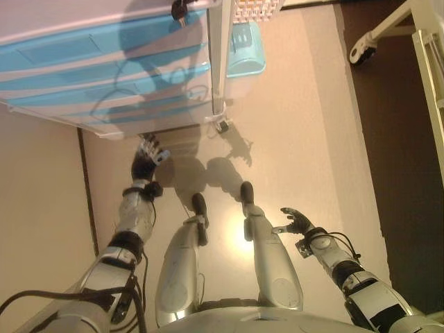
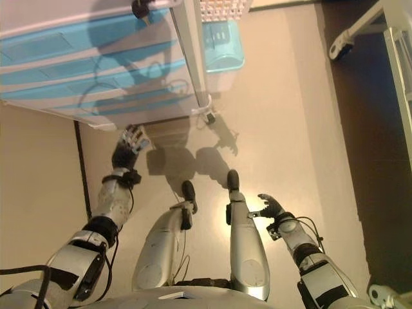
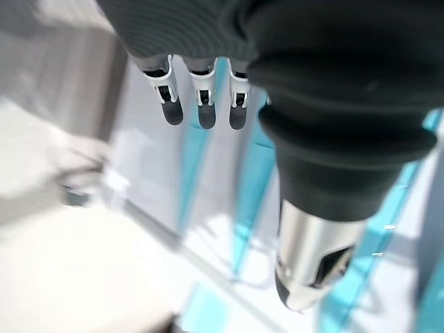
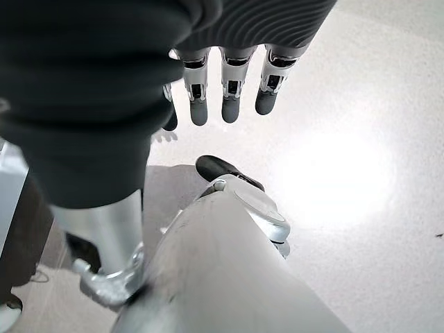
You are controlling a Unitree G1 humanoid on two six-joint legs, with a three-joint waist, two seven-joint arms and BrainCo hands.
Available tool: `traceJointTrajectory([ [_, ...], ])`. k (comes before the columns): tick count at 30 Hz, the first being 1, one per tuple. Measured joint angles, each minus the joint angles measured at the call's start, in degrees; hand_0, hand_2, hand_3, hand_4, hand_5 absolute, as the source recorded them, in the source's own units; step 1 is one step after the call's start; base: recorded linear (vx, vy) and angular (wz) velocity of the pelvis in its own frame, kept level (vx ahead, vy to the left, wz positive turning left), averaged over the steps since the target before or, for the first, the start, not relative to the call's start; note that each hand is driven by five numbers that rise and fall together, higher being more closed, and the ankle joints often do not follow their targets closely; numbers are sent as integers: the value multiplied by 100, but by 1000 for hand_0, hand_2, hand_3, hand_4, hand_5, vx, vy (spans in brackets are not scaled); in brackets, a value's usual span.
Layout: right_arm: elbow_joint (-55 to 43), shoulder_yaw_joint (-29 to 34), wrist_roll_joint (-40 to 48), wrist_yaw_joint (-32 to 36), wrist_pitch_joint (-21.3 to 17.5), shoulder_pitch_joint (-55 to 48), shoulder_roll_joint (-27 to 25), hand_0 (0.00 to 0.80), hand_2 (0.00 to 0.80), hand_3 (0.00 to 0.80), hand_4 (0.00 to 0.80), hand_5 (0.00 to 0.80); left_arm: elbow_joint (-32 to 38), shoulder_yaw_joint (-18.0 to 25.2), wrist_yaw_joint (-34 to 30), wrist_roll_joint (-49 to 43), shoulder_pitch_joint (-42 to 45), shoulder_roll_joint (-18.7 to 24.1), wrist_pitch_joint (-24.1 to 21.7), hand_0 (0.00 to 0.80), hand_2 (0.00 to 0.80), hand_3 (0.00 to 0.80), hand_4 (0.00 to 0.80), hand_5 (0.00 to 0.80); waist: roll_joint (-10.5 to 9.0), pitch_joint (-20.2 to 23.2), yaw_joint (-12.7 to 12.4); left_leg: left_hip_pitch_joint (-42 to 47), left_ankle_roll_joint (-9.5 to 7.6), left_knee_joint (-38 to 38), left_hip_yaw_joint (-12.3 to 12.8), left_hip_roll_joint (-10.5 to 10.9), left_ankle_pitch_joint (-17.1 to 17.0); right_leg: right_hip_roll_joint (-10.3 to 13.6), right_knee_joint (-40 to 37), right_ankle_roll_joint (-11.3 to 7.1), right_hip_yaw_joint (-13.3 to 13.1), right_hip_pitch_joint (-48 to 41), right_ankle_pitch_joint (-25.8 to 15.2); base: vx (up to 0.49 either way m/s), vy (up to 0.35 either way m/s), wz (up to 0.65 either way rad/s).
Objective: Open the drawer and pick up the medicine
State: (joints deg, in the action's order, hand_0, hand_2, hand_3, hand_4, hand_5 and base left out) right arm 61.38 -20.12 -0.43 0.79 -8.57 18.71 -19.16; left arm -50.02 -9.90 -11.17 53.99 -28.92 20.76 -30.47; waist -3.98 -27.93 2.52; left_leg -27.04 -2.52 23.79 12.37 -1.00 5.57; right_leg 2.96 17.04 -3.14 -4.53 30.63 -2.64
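Observation:
A white plastic drawer unit (image 1: 104, 62) with translucent blue drawer fronts (image 2: 84, 71) stands on castors ahead of me; its drawers are all shut. My left hand (image 1: 146, 161) is raised just below the unit's lowest drawer, fingers straight and open, holding nothing. In the left wrist view its fingers (image 3: 201, 104) point at the blue drawer fronts (image 3: 253, 187) from close by. My right hand (image 1: 298, 222) hangs low at my right side, open and empty, fingers (image 4: 229, 97) relaxed over the floor. No medicine is in view.
A light blue plastic bin (image 1: 244, 48) stands behind the unit's right side, with a white perforated basket (image 1: 257, 8) above it. A castor (image 1: 222, 125) marks the unit's near corner. A white wheeled frame (image 1: 388, 31) stands on dark flooring at far right.

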Motion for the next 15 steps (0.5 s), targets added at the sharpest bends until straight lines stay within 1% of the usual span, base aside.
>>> traceJointTrajectory([
  [3,-94,-79,120,-74,-40,53,9,0,0,0,0,0,74,145,-297,663,-401,169,-77,0,0,0,0,0,-142,-111,67,-196,-70,281,68,-18,120,23,102,-18,-3,151,-8,-27,26,-11],
  [4,-129,-103,148,-82,-53,53,10,0,0,0,0,0,157,193,-355,793,-437,208,-85,0,0,0,0,0,-172,-126,74,-233,-75,344,85,-30,155,22,115,-23,-4,174,-11,-28,-1,-14],
  [5,-160,-105,158,-108,-88,53,11,0,0,0,0,0,291,253,-479,1006,-562,295,-123,0,0,0,0,0,-213,-148,80,-339,-64,468,101,-90,246,20,115,-31,2,224,-12,-21,-6,-14],
  [7,-160,-106,234,-138,-120,51,13,0,0,0,0,0,490,342,-664,1362,-697,333,-144,0,0,0,0,0,-296,-188,71,-411,-99,596,164,-108,310,44,134,-25,11,296,-8,-14,-9,-15],
  [9,-164,-105,323,-171,-156,36,14,0,0,0,0,0,567,355,-816,1677,-793,367,-201,0,0,0,0,0,-316,-197,97,-514,-120,715,159,-154,383,39,141,-49,34,344,9,-2,-22,-8],
  [12,-212,-111,374,-182,-213,6,28,0,0,0,0,0,736,410,-1051,2047,-842,413,-206,0,0,0,0,0,-435,-254,103,-602,-133,828,169,-187,437,30,194,-68,40,402,-29,0,-32,-5],
  [15,-213,-141,372,-198,-280,-10,31,0,0,0,0,0,756,413,-1179,2419,-945,495,-189,0,0,0,0,0,-521,-289,100,-668,-131,906,138,-201,463,7,193,-71,72,417,-30,0,0,0],
])
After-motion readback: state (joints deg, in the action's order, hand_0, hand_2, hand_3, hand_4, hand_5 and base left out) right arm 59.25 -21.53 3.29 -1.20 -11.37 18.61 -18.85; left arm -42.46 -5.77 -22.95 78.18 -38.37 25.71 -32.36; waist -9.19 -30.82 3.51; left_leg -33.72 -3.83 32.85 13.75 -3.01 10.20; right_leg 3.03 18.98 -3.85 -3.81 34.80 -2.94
